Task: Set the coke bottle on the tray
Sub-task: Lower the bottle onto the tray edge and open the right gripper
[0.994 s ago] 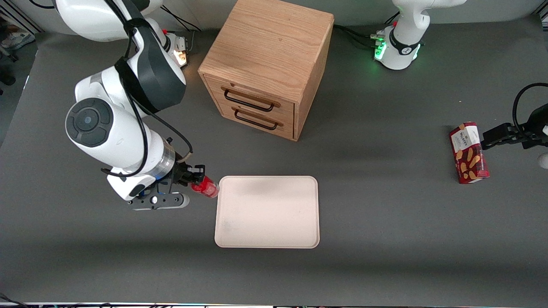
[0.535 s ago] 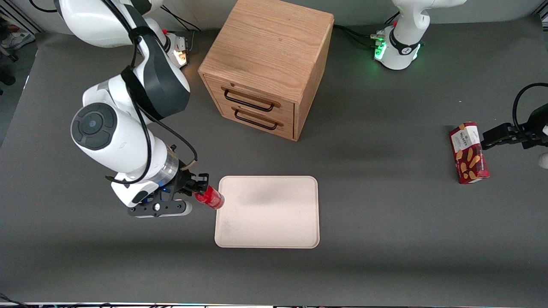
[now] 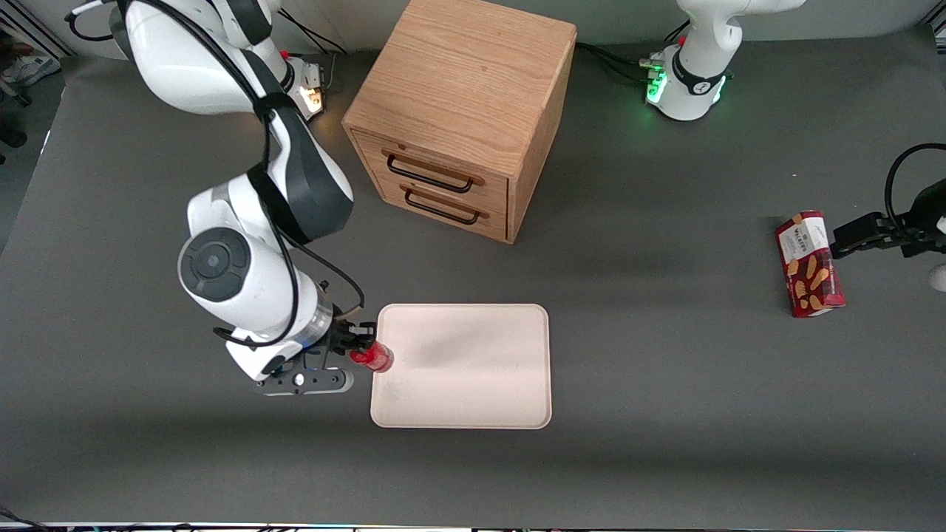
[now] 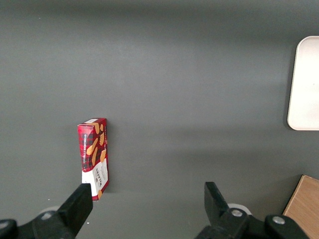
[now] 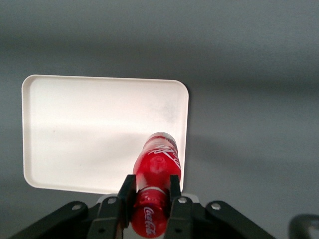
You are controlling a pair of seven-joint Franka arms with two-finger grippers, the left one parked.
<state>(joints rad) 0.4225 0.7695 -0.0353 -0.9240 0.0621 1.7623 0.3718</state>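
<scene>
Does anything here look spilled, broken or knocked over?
Nothing stands out. The hand grips the coke bottle at the tray's edge; the snack box lies flat, and the cabinet has both drawers shut.

One coke bottle [image 3: 372,357] in one gripper [image 3: 360,346], one tray [image 3: 473,384], one two-drawer cabinet [image 3: 460,111], one snack box [image 3: 808,264]

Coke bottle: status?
Gripper shut on coke bottle, above the tray edge at the working arm's end. Not yet released. Nothing on the tray.
</scene>
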